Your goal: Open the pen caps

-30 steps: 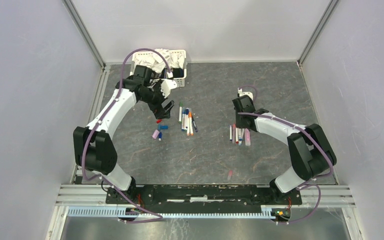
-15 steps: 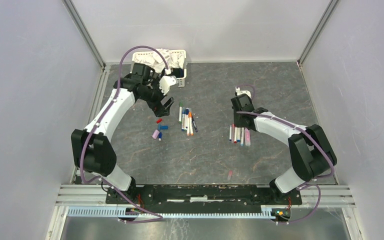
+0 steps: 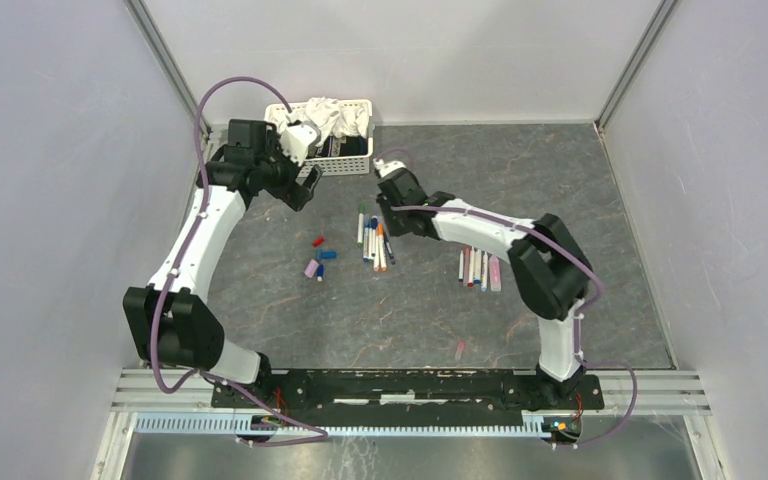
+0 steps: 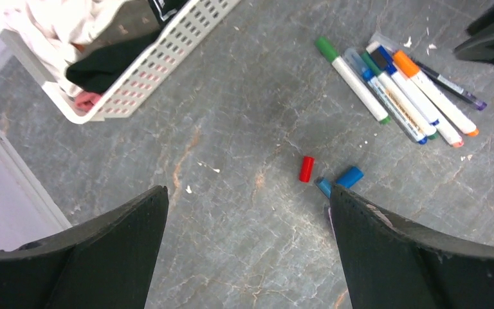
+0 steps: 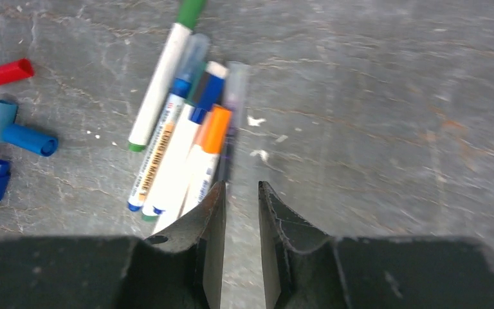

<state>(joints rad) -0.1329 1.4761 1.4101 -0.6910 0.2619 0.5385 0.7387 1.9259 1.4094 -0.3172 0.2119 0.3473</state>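
Left hand point(image 4: 246, 199) wide, empty. Loose red cap point(image 4: 306, 168) and blue cap point(image 4: 349, 176) lie mid-frame on worktop point(image 4: 244, 77). Right hand point(image 5: 241, 190) narrow gap, holding nothing, beside bundled capped pens point(image 5: 180, 141) centre-left of its view.

Soft, even light falls from above, bright without glare. Shadows on the worktop point(image 3: 430, 300) are faint and short. The pale walls point(image 3: 50, 200) take a lilac cast. The overhead and left wrist views are sharp. The right wrist view is blurred, the worktop smeared, most at the right. The near jaws sit dark, almost without detail.
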